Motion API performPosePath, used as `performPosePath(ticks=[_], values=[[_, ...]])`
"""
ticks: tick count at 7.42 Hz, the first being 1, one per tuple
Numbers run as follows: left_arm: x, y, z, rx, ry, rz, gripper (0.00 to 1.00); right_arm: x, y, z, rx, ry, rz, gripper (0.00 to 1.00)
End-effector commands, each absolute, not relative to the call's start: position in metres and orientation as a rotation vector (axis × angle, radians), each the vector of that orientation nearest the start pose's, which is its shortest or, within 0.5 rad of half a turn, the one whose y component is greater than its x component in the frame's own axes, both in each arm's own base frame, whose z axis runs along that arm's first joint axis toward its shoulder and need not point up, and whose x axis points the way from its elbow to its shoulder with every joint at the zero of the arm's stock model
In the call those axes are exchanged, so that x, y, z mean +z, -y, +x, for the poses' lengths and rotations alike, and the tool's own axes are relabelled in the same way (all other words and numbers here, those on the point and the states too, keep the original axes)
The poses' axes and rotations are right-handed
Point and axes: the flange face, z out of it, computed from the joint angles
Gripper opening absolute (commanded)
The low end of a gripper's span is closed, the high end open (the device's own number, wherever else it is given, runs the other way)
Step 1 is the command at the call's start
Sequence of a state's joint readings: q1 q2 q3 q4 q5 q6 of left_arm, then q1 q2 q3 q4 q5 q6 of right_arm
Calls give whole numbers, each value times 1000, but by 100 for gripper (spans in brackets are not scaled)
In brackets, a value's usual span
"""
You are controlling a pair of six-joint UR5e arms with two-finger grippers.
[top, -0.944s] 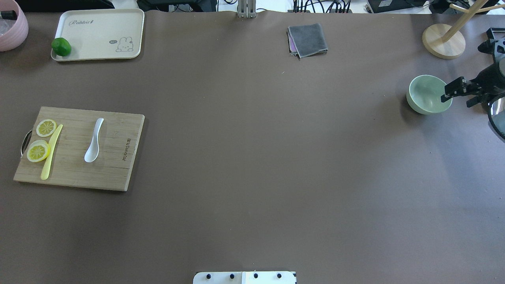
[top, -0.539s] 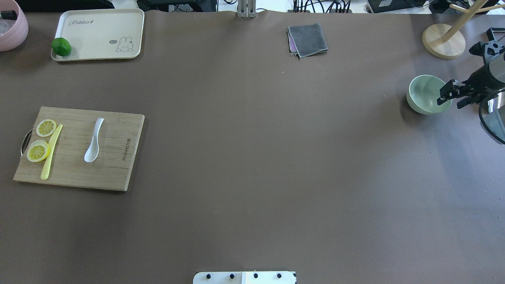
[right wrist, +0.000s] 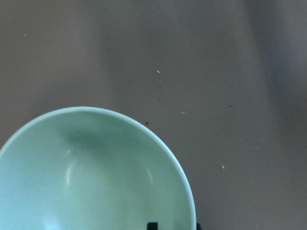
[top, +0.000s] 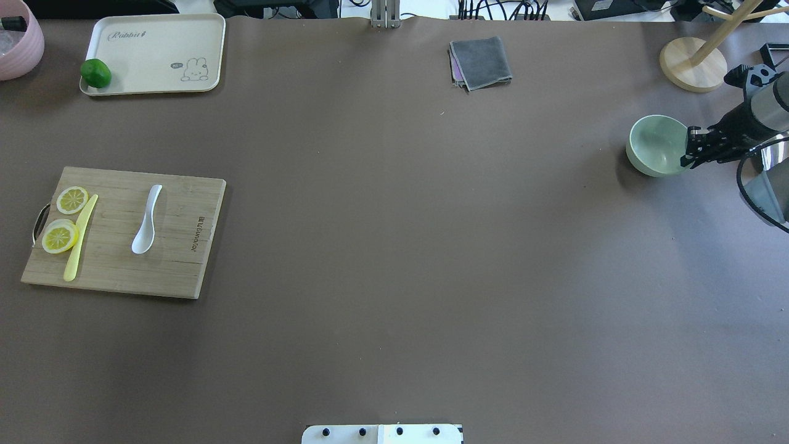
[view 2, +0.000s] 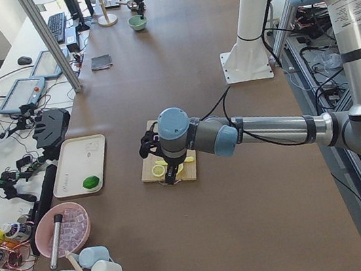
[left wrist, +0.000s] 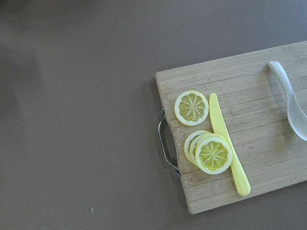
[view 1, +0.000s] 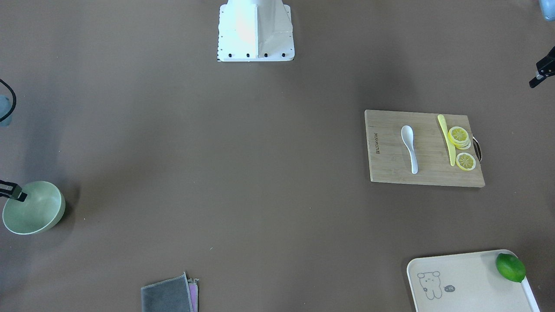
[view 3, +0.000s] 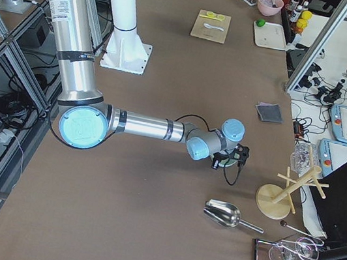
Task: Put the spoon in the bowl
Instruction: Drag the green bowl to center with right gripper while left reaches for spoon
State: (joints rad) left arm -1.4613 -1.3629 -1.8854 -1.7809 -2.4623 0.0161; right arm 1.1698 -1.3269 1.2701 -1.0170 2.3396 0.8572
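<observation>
Surface: a wide table (top: 394, 246) covered in matte brown, with the white robot base (view 1: 256, 30) at its near edge.
Room: benches along the far side carry tablets, a keyboard and cables; coloured cups stand past the table's left end.
Spoon: the white spoon (top: 147, 222) lies flat on a wooden cutting board (top: 179, 246) at the left of the overhead view, scoop toward the robot and handle pointing away. Nothing grips it.
Bowl: the mint-green bowl (top: 653, 148) sits at the far right, well apart from the spoon.
Right gripper: the right gripper (top: 689, 151) is at the bowl's right rim, its fingers closing on the rim, one tip inside and one outside.
Left gripper: the left gripper (view 2: 147, 144) hangs above the board's left end, over the lemon slices (top: 72, 200); whether its fingers are apart or together cannot be told.
On the board: a yellow knife (top: 80, 237) lies between the slices and the spoon, touching neither spoon nor scoop.
Far left: a cream tray (top: 154, 49) holds a lime (top: 95, 73); a pink bowl (top: 18, 43) is beside it.
Far middle: a folded grey cloth (top: 481, 61).
Far right: a wooden stand (top: 693, 64) near the bowl, and a metal scoop (view 3: 223, 212) beyond.
</observation>
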Motion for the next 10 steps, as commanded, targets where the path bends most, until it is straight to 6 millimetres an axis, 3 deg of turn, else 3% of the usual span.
performPosePath(ticks=[1,2,3,4,5,6,7,8,9,10], values=[[565,421,-7,246,-902,242,98,528,594,-201,336,971,-60,0],[563,427,-5,198,-909,220,98,466,569,-241,363,1034,-87,0],[548,440,-1,126,-923,205,98,406,529,-290,412,1086,-150,0],[525,455,28,106,-942,176,97,359,483,-338,410,1096,-170,0],[491,474,65,63,-980,160,97,317,449,-387,413,1076,-164,0],[476,478,102,19,-1004,105,97,286,425,-435,413,1050,-159,0],[472,471,138,12,-1016,53,98,265,398,-479,387,1038,-139,0],[469,462,184,28,-969,96,98,255,377,-507,366,1023,-113,0],[467,458,222,-38,-949,54,97,253,371,-524,352,1016,-118,0],[465,464,249,-29,-937,48,89,253,373,-534,357,1005,-107,0]])
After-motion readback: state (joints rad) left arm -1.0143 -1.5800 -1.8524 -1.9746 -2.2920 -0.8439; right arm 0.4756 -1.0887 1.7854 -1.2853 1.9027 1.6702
